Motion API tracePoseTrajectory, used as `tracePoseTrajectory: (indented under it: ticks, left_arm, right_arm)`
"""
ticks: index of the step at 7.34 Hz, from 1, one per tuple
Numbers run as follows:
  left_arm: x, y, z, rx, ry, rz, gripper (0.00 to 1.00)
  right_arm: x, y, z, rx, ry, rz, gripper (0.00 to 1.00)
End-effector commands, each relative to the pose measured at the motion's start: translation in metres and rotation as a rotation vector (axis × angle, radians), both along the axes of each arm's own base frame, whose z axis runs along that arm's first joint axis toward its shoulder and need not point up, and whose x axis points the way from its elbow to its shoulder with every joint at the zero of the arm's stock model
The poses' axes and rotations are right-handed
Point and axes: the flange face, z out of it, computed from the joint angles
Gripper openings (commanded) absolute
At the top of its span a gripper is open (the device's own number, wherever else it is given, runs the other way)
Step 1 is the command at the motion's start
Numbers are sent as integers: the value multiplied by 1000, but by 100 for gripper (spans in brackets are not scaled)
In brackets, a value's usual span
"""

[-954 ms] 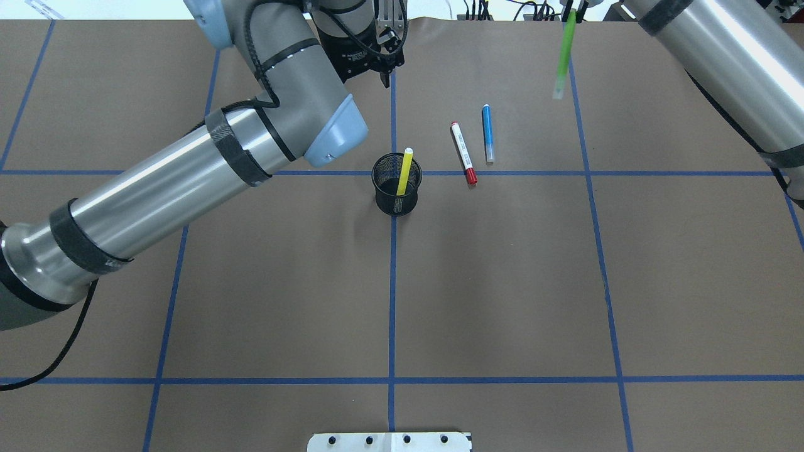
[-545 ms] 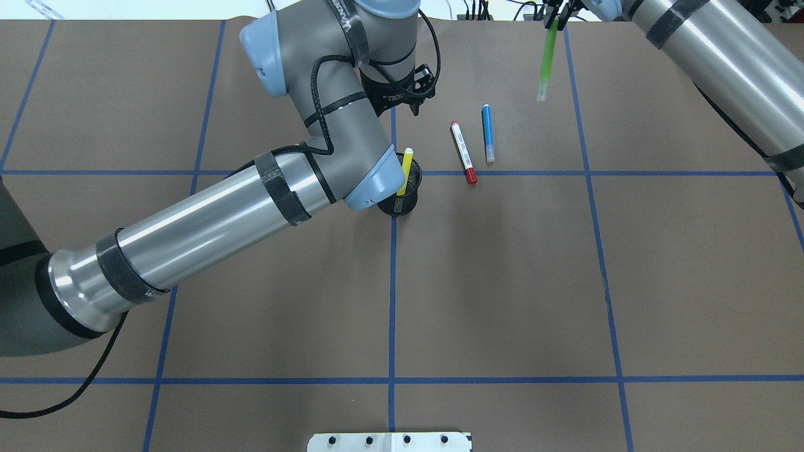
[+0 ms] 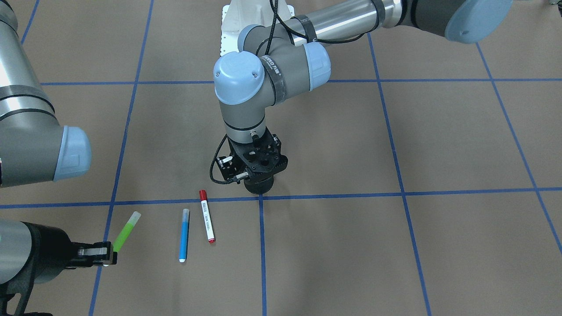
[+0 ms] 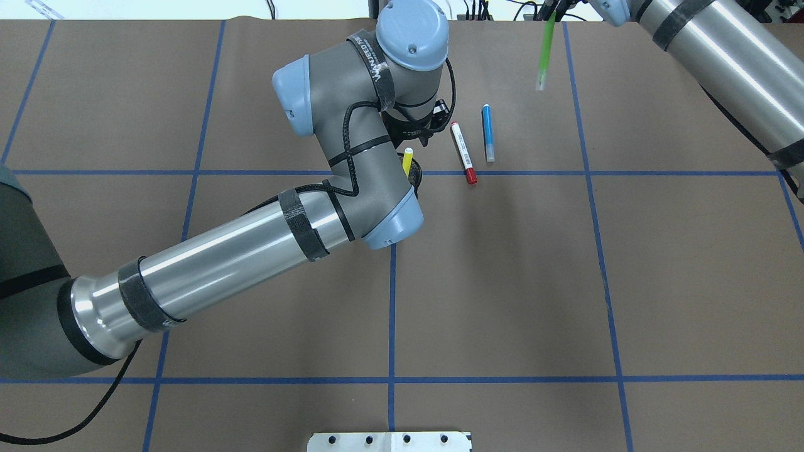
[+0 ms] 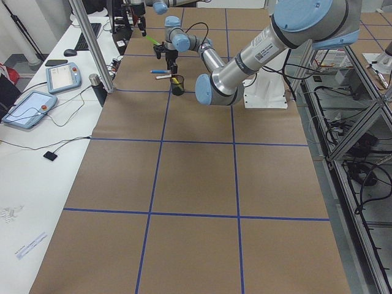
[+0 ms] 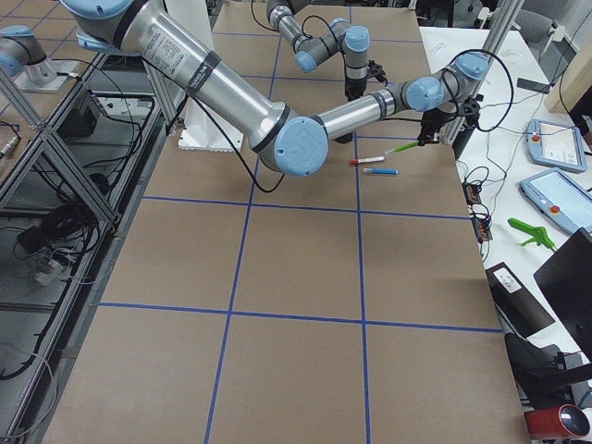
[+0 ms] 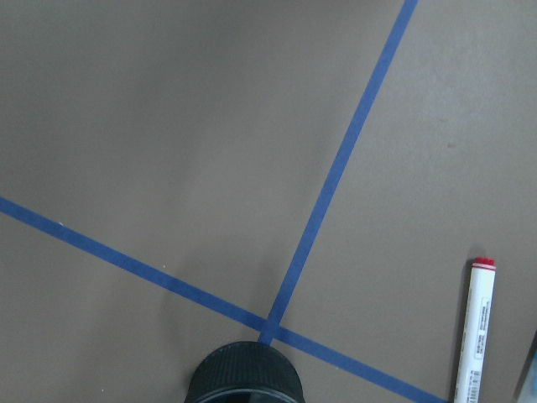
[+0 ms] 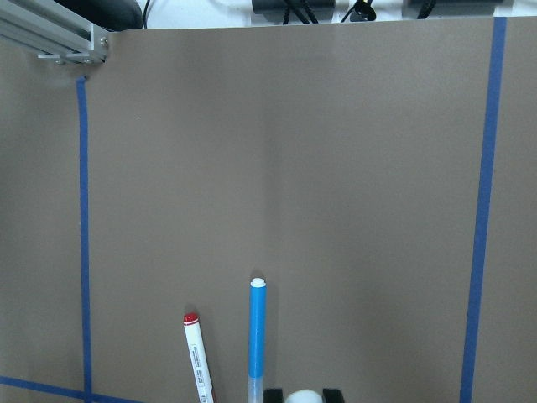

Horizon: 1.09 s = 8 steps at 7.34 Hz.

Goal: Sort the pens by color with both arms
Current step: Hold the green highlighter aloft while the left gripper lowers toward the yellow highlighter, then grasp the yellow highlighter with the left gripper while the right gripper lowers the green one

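A: Left arm has swung in over the black mesh cup since a second ago. From overhead its elbow now hides most of the cup. The left fingers hang just above it, on the side toward the red-capped pen.
B: Released or clenched?
A: Cannot tell. The wrist blocks them, and the left wrist camera shows only the cup's rim and that pen.
B: And the right arm?
A: It has drifted a little toward the cup. The right fingers are clamped on one end of the green pen, held up off the desk, out beyond the blue pen.
B: What's in the cup?
A: Only the yellow pen, its tip poking above the rim. The red-capped and blue pens lie side by side on the desk near the cup, not touching.
B: So one is in the cup, one is in the air and two wait. I'd guess the left arm is bound for the cup.
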Motion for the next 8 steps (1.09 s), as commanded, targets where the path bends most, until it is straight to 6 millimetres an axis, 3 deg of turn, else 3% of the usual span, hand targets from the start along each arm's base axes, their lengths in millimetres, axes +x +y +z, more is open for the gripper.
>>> tracePoseTrajectory:
  ticks: [1, 5, 7, 8]
  left_arm:
    - [6, 4, 2, 11, -15, -12, 60]
    - [11, 2, 13, 5, -40, -42, 53]
    - [12, 3, 11, 1, -38, -48, 41]
    - [11, 2, 11, 1, -38, -49, 29]
  right_arm:
    - [-2, 0, -1, 19, -7, -1, 19]
    - [-15, 10, 36, -4, 34, -10, 19]
    - [-15, 10, 40, -10, 36, -9, 19]
    - [-16, 10, 37, -7, 34, -9, 18]
